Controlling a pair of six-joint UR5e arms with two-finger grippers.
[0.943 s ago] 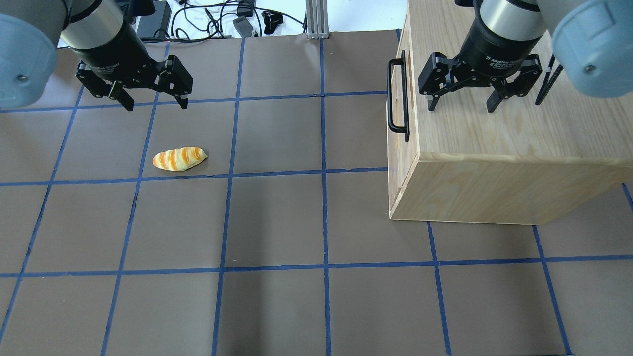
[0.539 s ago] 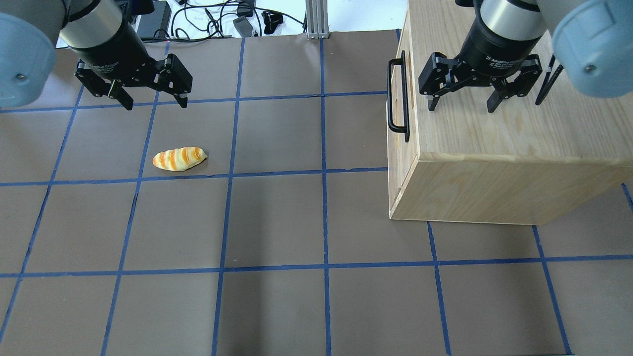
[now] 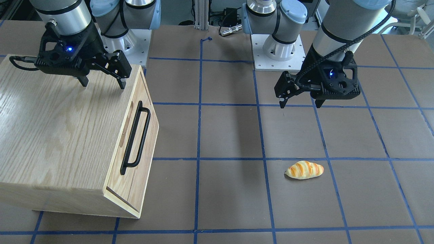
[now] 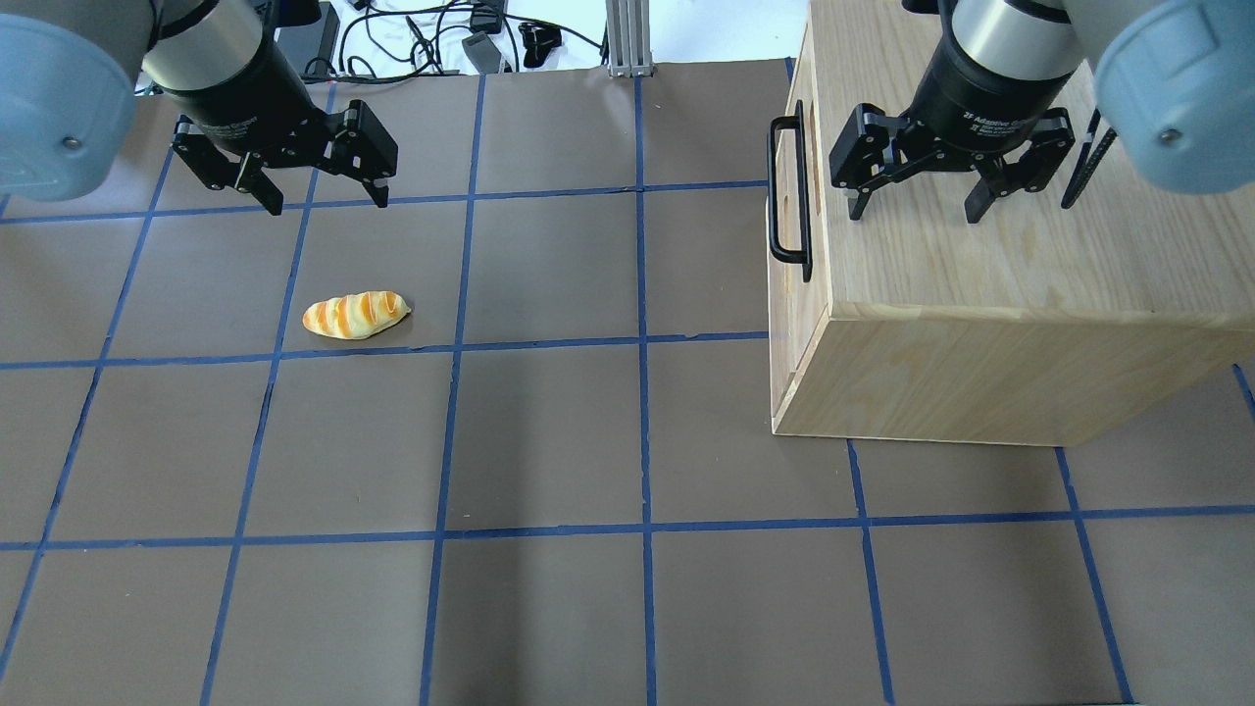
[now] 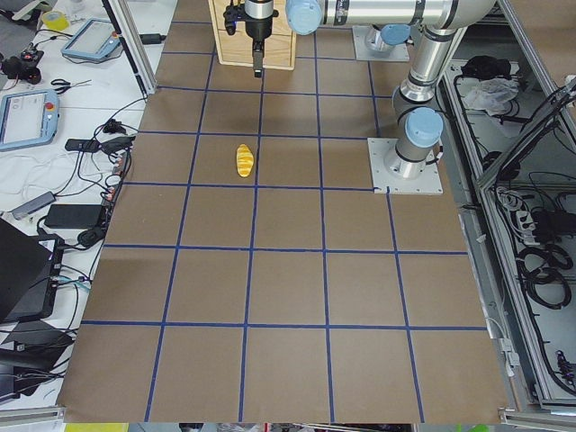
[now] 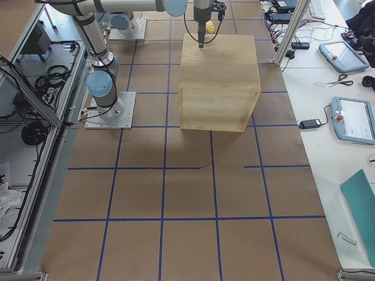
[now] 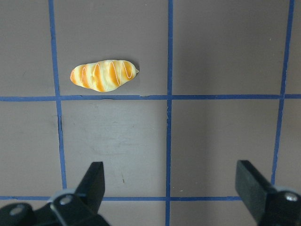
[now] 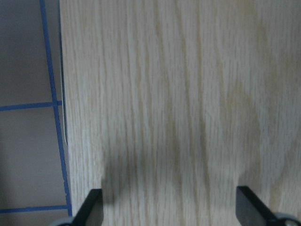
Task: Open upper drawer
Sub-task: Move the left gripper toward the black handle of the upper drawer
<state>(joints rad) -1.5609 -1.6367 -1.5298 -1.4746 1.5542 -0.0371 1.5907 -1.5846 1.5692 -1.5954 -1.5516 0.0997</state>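
Directly under the right jaws lies the flat top of the oak cabinet (image 4: 980,265). These jaws hang wide open and empty, tips pointing down, clear of the wood. Just past the finger nearest the cabinet's front edge, and lower down, is the upper drawer (image 3: 151,135). Its panel appears flush with the cabinet, so it looks shut. The black bar handle (image 4: 773,196) runs along that face, beside the right jaws rather than between them.

Farther off, well apart across the tabletop (image 4: 549,431), the left jaws are also spread wide and hold nothing. A bread roll (image 4: 355,315) lies ahead of them on the brown surface, untouched.

This looks like the approach stage: nothing has hold of the handle yet. As I judge it, the right jaws would need to move out beyond the front edge, drop to the bar's height and turn so the fingers straddle it. Then they would close and pull straight away from the cabinet.
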